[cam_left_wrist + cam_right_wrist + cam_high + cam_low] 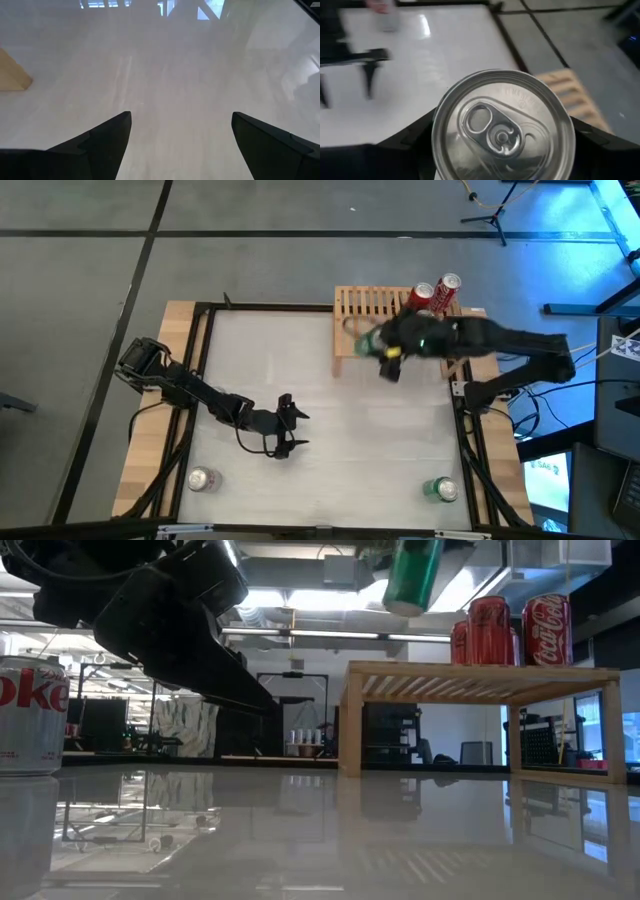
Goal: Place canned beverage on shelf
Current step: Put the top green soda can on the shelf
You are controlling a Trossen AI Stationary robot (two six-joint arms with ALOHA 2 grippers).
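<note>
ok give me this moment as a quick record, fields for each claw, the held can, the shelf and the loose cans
right claw: shut on green can, raised above the shelf's left part
left claw: open, empty, over bare table
shelf: at least three red cans standing at its right end
loose cans: silver can and second green can near the front edge

Table [300, 840]: glossy white top, smooth, room lights mirrored in it; edged with pale bare wood. Shelf [480, 675]: light unfinished wood, matt, slatted top. Green can [502, 125]: brushed silver metal lid with pull tab, dull sheen; shiny green side is seen in the low view. Red cans [545, 630]: glossy printed metal. Silver can [30, 715]: satin metal. Left gripper [180, 145]: matt black plastic fingers.
</note>
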